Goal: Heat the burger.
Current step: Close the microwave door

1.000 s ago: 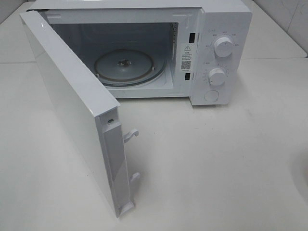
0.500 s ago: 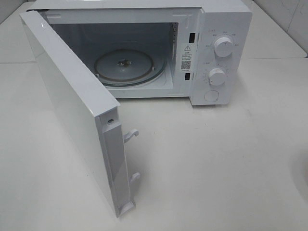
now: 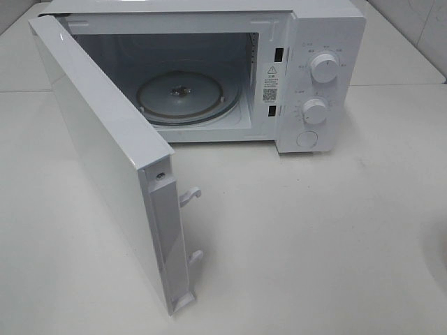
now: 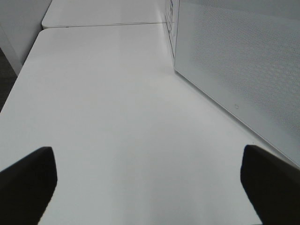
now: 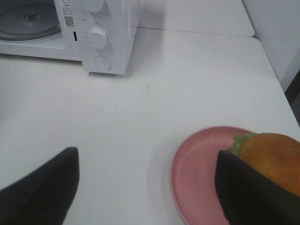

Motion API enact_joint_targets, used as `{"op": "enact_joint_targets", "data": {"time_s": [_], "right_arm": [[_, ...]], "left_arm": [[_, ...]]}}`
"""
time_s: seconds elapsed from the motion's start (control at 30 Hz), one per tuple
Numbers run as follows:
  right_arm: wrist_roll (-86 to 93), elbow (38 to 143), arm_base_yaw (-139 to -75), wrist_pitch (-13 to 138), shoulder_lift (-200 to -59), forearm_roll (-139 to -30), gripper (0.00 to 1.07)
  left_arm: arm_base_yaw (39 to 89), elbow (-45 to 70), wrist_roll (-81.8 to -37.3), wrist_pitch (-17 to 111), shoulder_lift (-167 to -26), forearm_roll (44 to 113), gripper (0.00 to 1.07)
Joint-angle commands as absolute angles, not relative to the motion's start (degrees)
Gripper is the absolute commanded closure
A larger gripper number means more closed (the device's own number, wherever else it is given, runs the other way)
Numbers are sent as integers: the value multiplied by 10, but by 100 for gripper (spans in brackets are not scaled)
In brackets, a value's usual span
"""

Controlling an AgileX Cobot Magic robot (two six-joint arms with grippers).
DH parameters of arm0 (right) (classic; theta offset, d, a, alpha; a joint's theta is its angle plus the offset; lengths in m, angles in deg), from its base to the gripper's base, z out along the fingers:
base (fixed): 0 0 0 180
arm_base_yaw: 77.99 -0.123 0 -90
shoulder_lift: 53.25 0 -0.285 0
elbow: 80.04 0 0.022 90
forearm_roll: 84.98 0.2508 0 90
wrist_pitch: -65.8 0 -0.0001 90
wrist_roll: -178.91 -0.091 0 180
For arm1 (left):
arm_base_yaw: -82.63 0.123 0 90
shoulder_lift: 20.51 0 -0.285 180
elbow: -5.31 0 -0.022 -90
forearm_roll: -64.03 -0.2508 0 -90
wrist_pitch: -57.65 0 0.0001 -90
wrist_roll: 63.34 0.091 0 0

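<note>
The burger (image 5: 274,159), golden bun with green lettuce, sits on a pink plate (image 5: 197,173) and shows only in the right wrist view. My right gripper (image 5: 145,187) is open and empty above the table; one finger (image 5: 253,192) covers part of the burger and plate. The white microwave (image 3: 321,42) stands at the back with its door (image 3: 105,153) swung wide open and the glass turntable (image 3: 181,94) bare. My left gripper (image 4: 147,187) is open and empty over the table, beside the door's outer face (image 4: 234,61). Neither gripper shows in the exterior high view.
The open door juts far forward over the left of the white table (image 3: 314,230), with its latch hooks (image 3: 190,197) sticking out. The microwave's two knobs (image 3: 325,68) face front. The table's edge (image 5: 274,70) runs past the plate in the right wrist view.
</note>
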State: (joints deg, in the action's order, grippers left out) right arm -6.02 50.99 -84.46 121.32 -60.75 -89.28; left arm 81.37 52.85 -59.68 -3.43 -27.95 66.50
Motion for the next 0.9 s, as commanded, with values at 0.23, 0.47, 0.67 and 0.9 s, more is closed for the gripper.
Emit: {"op": "enact_joint_targets", "data": {"time_s": [0.23, 0.47, 0.67, 0.9], "right_arm": [[-58, 509, -842, 1208, -592, -894, 32], [-58, 509, -842, 1208, -592, -894, 32], [-58, 509, -842, 1208, -592, -894, 32], [-58, 509, -842, 1208, -592, -894, 32]], "left_arm": [[817, 529, -598, -38, -273, 663, 6], [817, 529, -598, -38, -273, 663, 6], [817, 529, -598, -38, -273, 663, 6], [817, 529, -599, -38, -273, 663, 6]]}}
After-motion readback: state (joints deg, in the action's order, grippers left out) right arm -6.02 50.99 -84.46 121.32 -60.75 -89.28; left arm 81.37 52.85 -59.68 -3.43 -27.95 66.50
